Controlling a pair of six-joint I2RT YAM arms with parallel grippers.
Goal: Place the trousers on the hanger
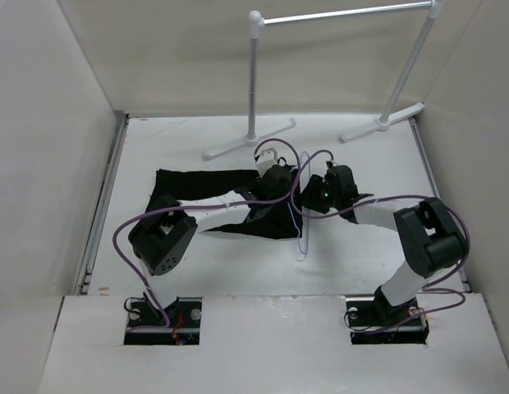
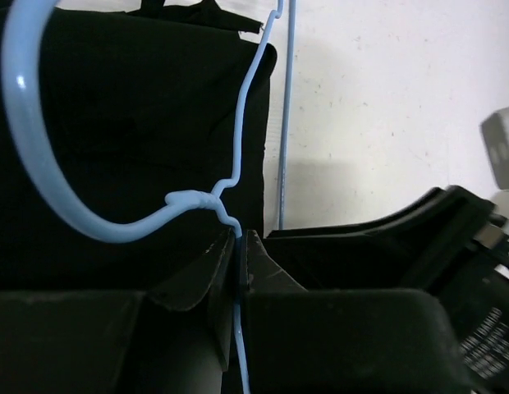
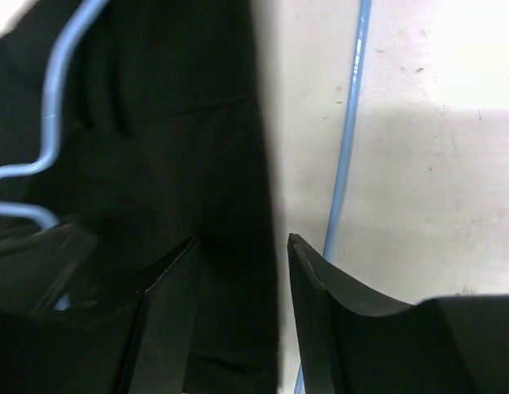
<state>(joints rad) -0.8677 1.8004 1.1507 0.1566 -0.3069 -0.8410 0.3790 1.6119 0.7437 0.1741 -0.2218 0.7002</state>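
The black trousers (image 1: 197,187) lie spread on the table's middle; they also show in the left wrist view (image 2: 131,115) and the right wrist view (image 3: 164,123). The thin pale blue hanger (image 1: 303,242) lies at their right edge. My left gripper (image 1: 277,180) is shut on the hanger's wire just below the twisted neck (image 2: 236,246), with the hook (image 2: 33,164) curving out over the cloth. My right gripper (image 1: 318,195) is open, its fingers (image 3: 316,279) straddling the trousers' right edge, with a hanger wire (image 3: 349,139) on the table just to the right.
A thick white tubular rail stand (image 1: 253,82) stands at the back, its feet (image 1: 246,141) on the table's far edge. Pale walls close in the left and right sides. Both arms' purple cables (image 1: 131,226) loop over the table.
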